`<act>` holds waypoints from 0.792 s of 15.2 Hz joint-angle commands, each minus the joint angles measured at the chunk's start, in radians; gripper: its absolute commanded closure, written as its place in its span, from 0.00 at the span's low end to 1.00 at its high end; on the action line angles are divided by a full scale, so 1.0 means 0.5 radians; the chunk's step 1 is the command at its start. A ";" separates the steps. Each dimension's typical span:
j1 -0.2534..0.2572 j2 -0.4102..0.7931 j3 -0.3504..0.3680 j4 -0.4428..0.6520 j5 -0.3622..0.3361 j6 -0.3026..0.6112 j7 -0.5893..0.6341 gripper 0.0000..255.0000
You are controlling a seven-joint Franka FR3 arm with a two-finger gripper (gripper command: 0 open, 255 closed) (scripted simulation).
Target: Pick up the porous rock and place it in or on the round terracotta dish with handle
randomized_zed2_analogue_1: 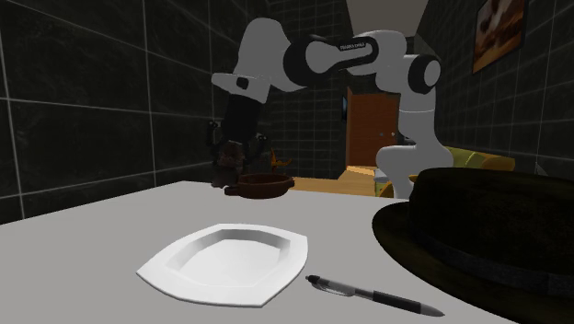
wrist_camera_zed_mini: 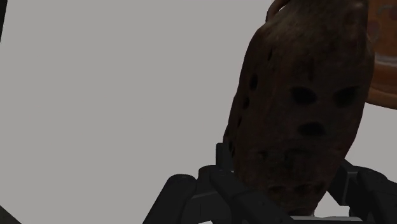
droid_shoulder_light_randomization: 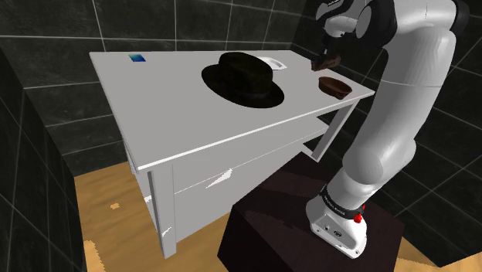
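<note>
A dark brown porous rock [wrist_camera_zed_mini: 299,108] with small holes is clasped in my black gripper [wrist_camera_zed_mini: 280,198], which is shut on it. In the shoulder view the gripper [droid_shoulder_light_randomization: 327,62] hangs with the rock [droid_shoulder_light_randomization: 330,64] a little above the white table [droid_shoulder_light_randomization: 154,100], just beyond the round brown dish [droid_shoulder_light_randomization: 336,85] near the table's right corner. In the second exterior view the rock [randomized_zed2_analogue_1: 227,166] is just left of the dish [randomized_zed2_analogue_1: 260,187] and slightly above its rim. An orange-brown edge of the dish [wrist_camera_zed_mini: 385,63] shows past the rock.
A wide black hat [droid_shoulder_light_randomization: 244,79] sits mid-table. A white plate [randomized_zed2_analogue_1: 225,265] and a black pen [randomized_zed2_analogue_1: 373,295] lie near it. A small blue item [droid_shoulder_light_randomization: 138,58] lies at the far corner. Dark tiled walls stand behind the table.
</note>
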 commanded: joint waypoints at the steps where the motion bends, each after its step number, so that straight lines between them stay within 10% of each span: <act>1: -0.006 0.002 -0.002 0.059 -0.002 -0.057 0.003 1.00; 12: -0.038 0.005 -0.015 0.352 -0.009 -0.345 0.011 1.00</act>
